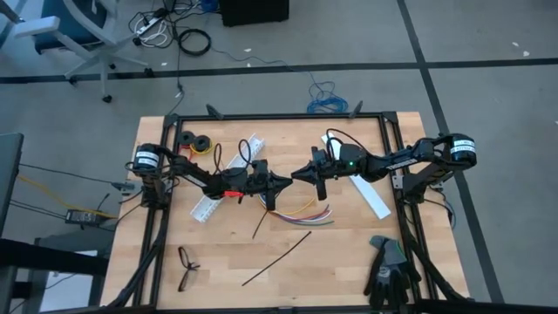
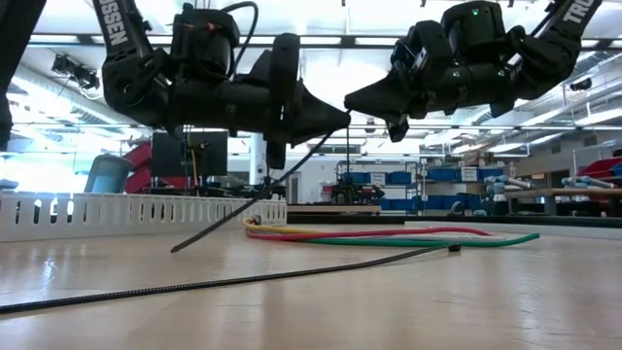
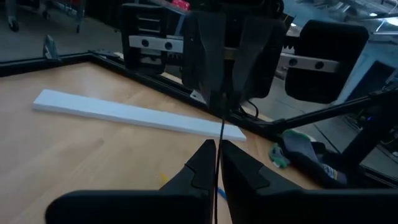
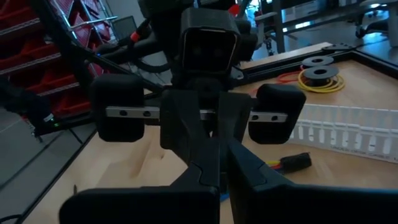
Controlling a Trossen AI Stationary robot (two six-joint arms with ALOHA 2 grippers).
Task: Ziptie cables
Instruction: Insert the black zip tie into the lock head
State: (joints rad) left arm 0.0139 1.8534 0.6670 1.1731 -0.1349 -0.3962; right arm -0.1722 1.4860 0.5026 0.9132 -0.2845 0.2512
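Observation:
My two grippers meet tip to tip in mid-air over the table's middle. My left gripper [image 1: 285,181] [image 2: 342,119] comes from the left and is shut on a black ziptie [image 2: 243,206] that slants down to the table. My right gripper [image 1: 296,174] [image 2: 352,101] comes from the right, shut at the ziptie's upper end. The cables [image 1: 305,214] [image 2: 389,235], a loose coloured bundle, lie flat on the wood just below and nearer than the grippers. A second ziptie [image 1: 277,258] lies flat toward the near edge. My left gripper has the ziptie's upper part [image 3: 219,163] in the slim gap between its two fingers, which point level toward the table's right. The ziptie runs on past the fingertips and, behind them, slants down, its lower end [image 2: 180,249] on the table. My right gripper, pointing level toward the table's left, meets the ziptie's upper end [image 3: 222,119] at its shut fingertips. The end seems pinched between the two fingers at their free ends; the exact spot is too small to tell.
A white slotted strip [image 1: 228,174] lies left of centre and a flat white strip [image 1: 370,196] to the right. Black eyeglasses [image 1: 187,266] sit near left, dark gloves [image 1: 388,270] near right, wire spools [image 1: 196,141] at the far left corner. A black frame [image 1: 288,116] borders the table.

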